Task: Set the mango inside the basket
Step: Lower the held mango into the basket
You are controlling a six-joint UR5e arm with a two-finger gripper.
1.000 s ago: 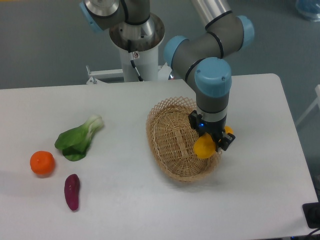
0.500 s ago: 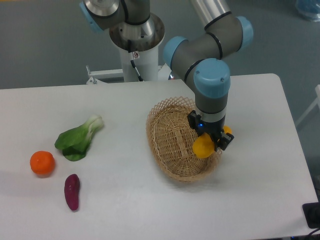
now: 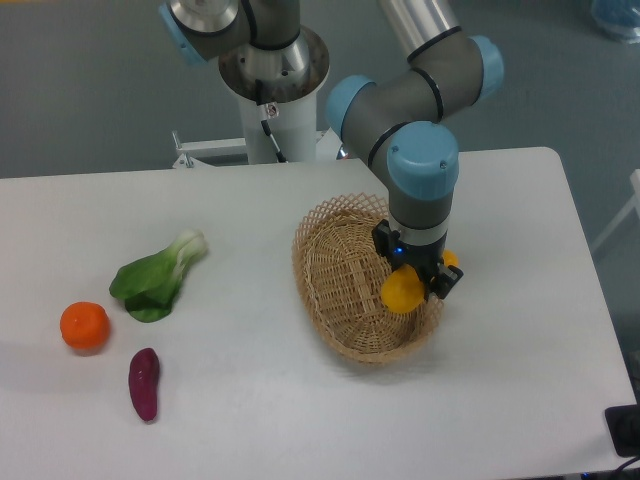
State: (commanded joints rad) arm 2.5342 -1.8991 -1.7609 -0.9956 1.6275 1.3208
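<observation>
The yellow-orange mango [image 3: 402, 291] hangs over the right half of the basket [image 3: 340, 275], a light tan oval of woven wicker with a lattice rim. My gripper [image 3: 417, 282] points straight down and is shut on the mango, its black fingers on either side of the fruit. A small end of the mango shows to the right of the fingers, above the basket's right rim. The gripper and fruit hide part of the basket's inside.
Left of the basket lie a green bok choy [image 3: 158, 277], a round orange tangerine [image 3: 84, 326] and a small purple sweet potato [image 3: 144, 383]. The robot's base column [image 3: 272, 90] stands at the table's back edge.
The gripper with the mango has shifted slightly left and away, a little further over the basket's inside. The other produce has not moved.
</observation>
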